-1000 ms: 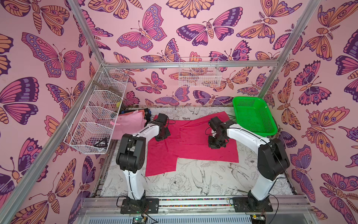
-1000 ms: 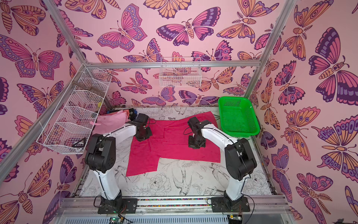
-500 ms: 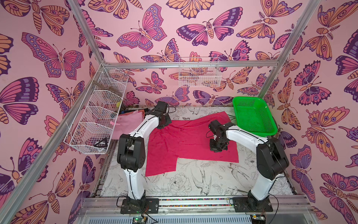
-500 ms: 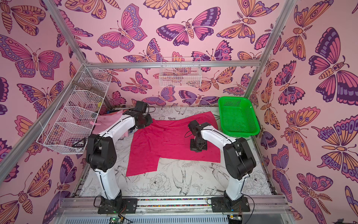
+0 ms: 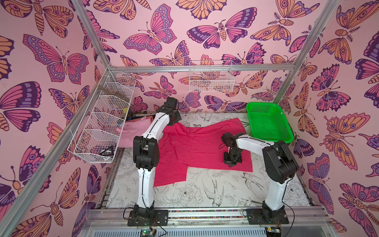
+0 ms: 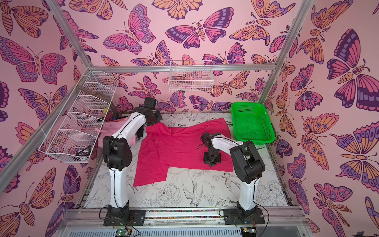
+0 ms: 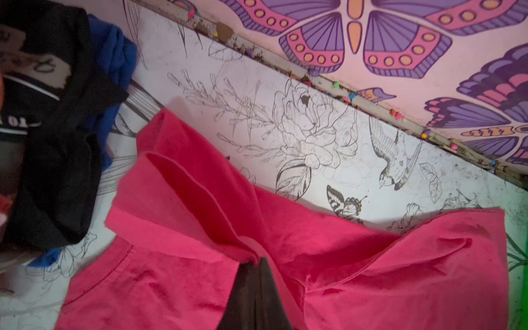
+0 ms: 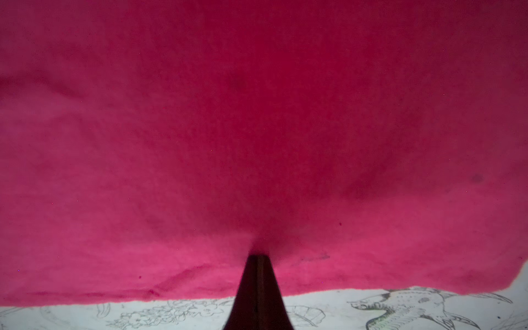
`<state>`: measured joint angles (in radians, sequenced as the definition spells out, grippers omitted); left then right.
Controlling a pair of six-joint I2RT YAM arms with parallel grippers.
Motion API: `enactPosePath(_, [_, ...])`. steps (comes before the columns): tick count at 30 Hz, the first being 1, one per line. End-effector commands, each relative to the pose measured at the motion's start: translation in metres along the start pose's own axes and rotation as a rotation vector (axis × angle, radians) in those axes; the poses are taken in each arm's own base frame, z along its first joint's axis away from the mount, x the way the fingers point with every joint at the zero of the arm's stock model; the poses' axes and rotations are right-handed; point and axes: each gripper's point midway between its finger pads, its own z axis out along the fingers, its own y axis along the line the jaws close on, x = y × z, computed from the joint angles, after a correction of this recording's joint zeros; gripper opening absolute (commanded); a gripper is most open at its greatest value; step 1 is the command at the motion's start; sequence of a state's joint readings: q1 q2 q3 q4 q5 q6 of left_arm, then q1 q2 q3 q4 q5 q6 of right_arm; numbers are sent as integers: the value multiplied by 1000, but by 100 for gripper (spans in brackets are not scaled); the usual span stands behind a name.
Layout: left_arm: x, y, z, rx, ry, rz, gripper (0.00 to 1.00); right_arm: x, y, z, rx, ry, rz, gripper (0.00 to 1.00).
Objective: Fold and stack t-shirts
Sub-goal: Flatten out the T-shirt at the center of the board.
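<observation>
Crimson t-shirt (image 5: 194, 147) pinched at two spots, spread on your worktop (image 5: 205, 192)

Your right gripper (image 8: 258, 257) is clamped on the soft flat cloth just inside the near hem. Farther back, your left gripper (image 7: 256, 261) is clamped on a rumpled fold at the far corner.

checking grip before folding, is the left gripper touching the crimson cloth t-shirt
Touching: left wrist view shows the left gripper pinching a fold of the crimson cloth t-shirt.

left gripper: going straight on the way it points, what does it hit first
The crimson t-shirt fold the left gripper is shut on; past it, likely the table.
</observation>
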<state>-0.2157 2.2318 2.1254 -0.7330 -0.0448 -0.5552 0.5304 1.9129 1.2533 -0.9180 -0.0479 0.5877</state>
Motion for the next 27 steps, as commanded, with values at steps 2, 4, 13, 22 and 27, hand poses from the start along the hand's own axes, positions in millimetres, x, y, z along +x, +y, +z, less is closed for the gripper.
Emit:
enactPosePath(2, [-20,7,9,0,0,7,0,4,-1,14,9,39,19,0])
enactPosePath(4, [-31,4,14,15,-17,13,0,5,-1,16,6,45,20,0])
enactPosePath(13, [-56,-22,50,130,-83,62,0,5,-3,13,23,53,17,0])
enactPosePath(22, [-74,-47,59,247,-174,125,0,5,1,18,12,78,15,0])
enactPosePath(27, [-90,-69,51,305,-272,176,0,4,2,20,17,86,4,0])
